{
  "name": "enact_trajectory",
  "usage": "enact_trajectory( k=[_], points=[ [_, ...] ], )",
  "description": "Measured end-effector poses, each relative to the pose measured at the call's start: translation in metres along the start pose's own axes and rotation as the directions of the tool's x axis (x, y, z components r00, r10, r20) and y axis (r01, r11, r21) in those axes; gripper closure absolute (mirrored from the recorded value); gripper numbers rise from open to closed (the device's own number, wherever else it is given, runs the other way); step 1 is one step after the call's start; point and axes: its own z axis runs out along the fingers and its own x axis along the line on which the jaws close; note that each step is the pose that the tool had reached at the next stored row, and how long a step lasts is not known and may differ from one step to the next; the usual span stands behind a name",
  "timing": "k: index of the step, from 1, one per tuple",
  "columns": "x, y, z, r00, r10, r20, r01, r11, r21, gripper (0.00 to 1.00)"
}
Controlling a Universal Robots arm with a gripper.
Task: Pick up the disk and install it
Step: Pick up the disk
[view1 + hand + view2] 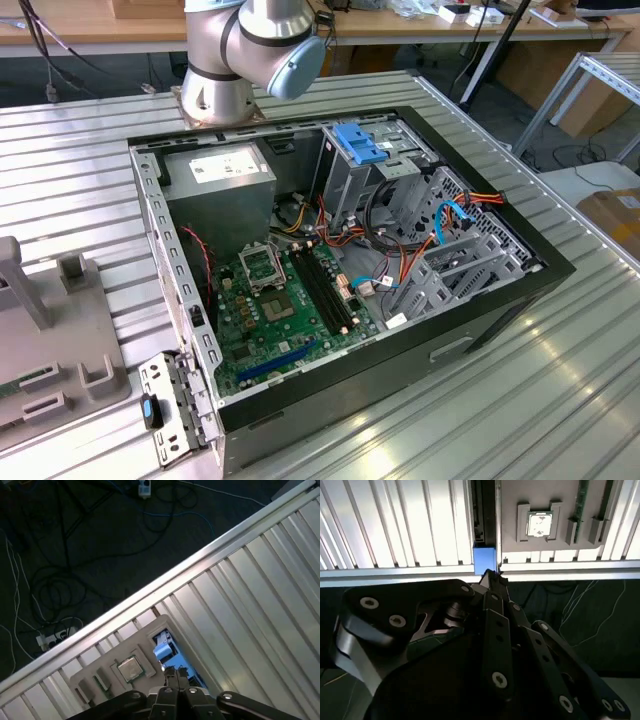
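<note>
In both wrist views my gripper (492, 576) (176, 671) is shut, with its dark fingertips pressed together and nothing between them. Just beyond the tips lies the disk (484, 560) (164, 649), seen edge-on as a dark slab with a blue plastic end. It rests along the edge of the grey fixture plate (510, 510) on the ribbed metal table. I cannot tell whether the tips touch the disk. In the exterior view the open computer case (500, 300) lies in the middle, and the arm's base (215, 95) stands behind it.
A processor chip (539, 524) (131, 669) and a green memory stick (581, 505) sit in the fixture plate. Inside the case are the power-supply box (220, 178), the green motherboard (270, 310), a drive cage with a blue latch (360, 145) and loose cables. The table edge (150, 587) drops to a cabled floor.
</note>
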Motion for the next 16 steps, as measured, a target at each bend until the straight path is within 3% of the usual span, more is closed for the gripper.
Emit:
enact_trajectory(
  k=[3,4,6,8,10,12,13,14,15,16],
  points=[
    [0.0,0.0,0.0,0.9972,-0.075,-0.0021,0.075,0.9972,-0.0008,0.89],
    [0.0,0.0,0.0001,0.9919,-0.127,-0.0034,0.127,0.9919,-0.0013,0.89],
    [0.0,0.0,0.0002,0.9825,-0.186,-0.0048,0.186,0.9825,-0.0018,0.89],
    [0.0,0.0,0.0003,0.9675,-0.253,-0.0064,0.253,0.9675,-0.0025,0.89],
    [0.0,0.0,0.0004,0.9574,-0.289,-0.0071,0.289,0.9574,-0.0028,0.89],
    [0.0,0.0,0.0006,0.9236,-0.383,-0.0091,0.383,0.9237,-0.0032,0.89],
    [0.0,0.0,0.0007,0.9043,-0.427,-0.01,0.427,0.9043,-0.0031,0.89],
    [0.0,0.0,0.0007,0.8928,-0.45,-0.0105,0.45,0.8928,-0.0027,0.89],
    [0.0,0.0,0.0008,0.8847,-0.466,-0.0107,0.466,0.8848,-0.0018,0.89],
    [0.0,0.0001,0.0008,0.8798,-0.475,-0.0104,0.475,0.8799,0.0042,0.89]
  ],
)
